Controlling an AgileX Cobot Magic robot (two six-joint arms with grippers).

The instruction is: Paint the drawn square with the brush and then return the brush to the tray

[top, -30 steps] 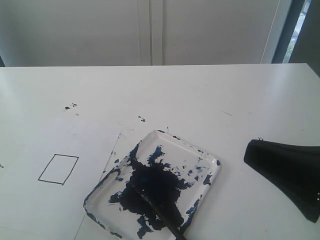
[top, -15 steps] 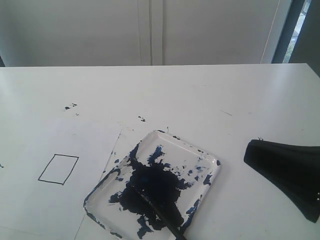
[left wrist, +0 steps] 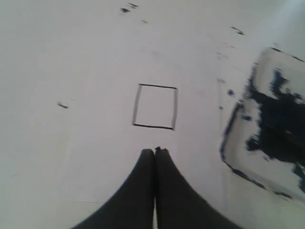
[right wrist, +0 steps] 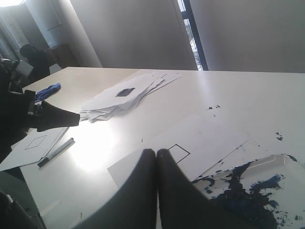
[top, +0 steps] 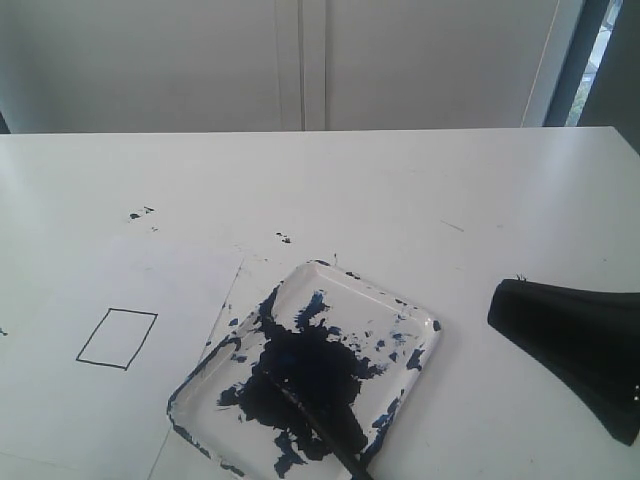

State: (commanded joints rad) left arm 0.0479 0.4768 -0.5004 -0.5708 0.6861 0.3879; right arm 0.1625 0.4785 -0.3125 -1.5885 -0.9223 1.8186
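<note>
The drawn square (top: 117,338) is a thin black outline on white paper, its inside white; in the left wrist view the drawn square (left wrist: 155,106) lies just ahead of my left gripper (left wrist: 155,150), which is shut and empty above the paper. The clear tray (top: 372,288), smeared with dark blue paint, sits at the front centre. In it the black brush (top: 345,455) lies with its tip in the blot, handle running off the front edge. To the tray's right, my right gripper (top: 497,308) hangs shut and empty. The right wrist view shows that gripper (right wrist: 156,151), the square (right wrist: 182,153) and the tray (right wrist: 267,160).
The white sheet (top: 150,290) reaches under the tray's left side. Small paint specks (top: 140,213) dot the table behind it. In the right wrist view, a loose stack of papers (right wrist: 128,95), a marker pen (right wrist: 56,151) and a blue cloth (right wrist: 47,89) lie farther off.
</note>
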